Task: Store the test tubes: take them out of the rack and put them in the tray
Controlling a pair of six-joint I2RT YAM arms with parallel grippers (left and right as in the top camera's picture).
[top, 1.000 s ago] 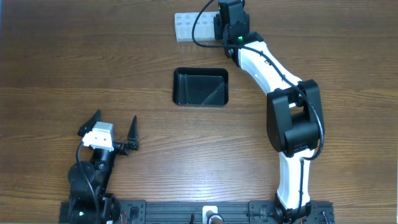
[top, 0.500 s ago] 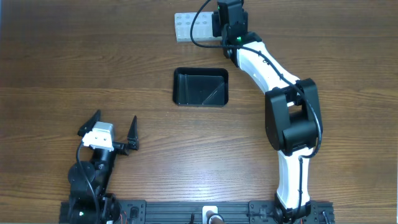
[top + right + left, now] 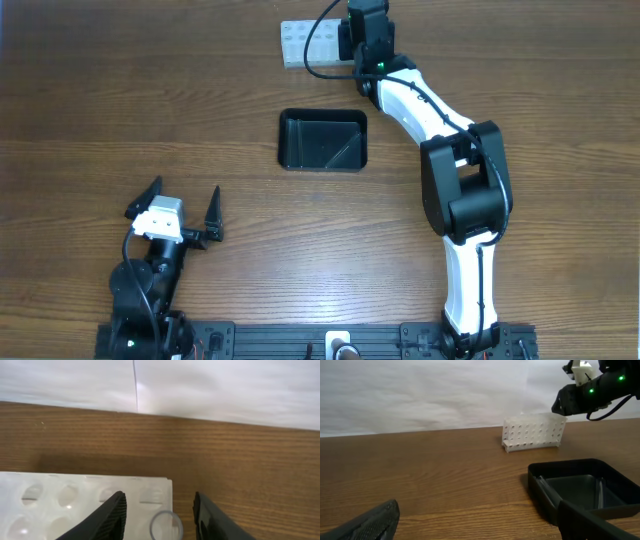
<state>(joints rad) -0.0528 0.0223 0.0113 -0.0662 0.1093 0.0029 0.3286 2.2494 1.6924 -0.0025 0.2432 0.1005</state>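
Clear round tube btwn spread right claw.

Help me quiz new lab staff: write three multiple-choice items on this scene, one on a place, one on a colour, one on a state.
1. Where does the rack stand relative to the tray? A. Inside it. B. Beyond it, by the table's far edge. C. At the table's near edge.
2. What colour is the tray? A. White. B. Black. C. Blue.
3. How is the left claw? A. Shut on a tube. B. Shut on the tray's rim. C. Open, holding nothing.
Answers: 1 B, the top view shows it past the tray; 2 B, its walls and floor are black; 3 C, it stands spread wide with nothing in it.
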